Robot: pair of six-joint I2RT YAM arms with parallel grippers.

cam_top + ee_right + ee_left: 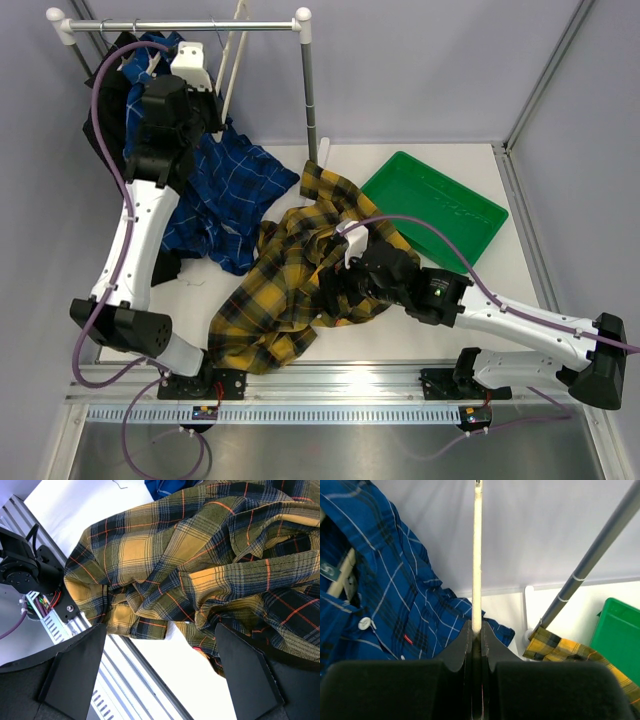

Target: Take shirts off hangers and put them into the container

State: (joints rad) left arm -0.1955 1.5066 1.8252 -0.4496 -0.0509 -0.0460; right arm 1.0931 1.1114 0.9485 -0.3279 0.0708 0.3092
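Observation:
The yellow-and-grey plaid shirt (pixel 290 270) lies crumpled on the table, off any hanger. My right gripper (pixel 345 272) hovers open over its near edge; in the right wrist view the fingers (pixel 75 675) stand wide apart with the plaid shirt (pixel 200 565) just beyond them. My left gripper (pixel 205 100) is raised by the rail, shut on the thin white bar of a hanger (pixel 477 555), which sits pinched at the fingertips (pixel 477 630). The blue checked shirt (pixel 215 185) hangs down to the table beside it. A black shirt (pixel 100 125) hangs behind the left arm. The green container (pixel 435 205) holds nothing.
A metal clothes rail (pixel 180 26) with white caps spans the back left, and its right post (pixel 311 100) comes down between the blue shirt and the container. An aluminium profile (pixel 330 375) runs along the table's near edge.

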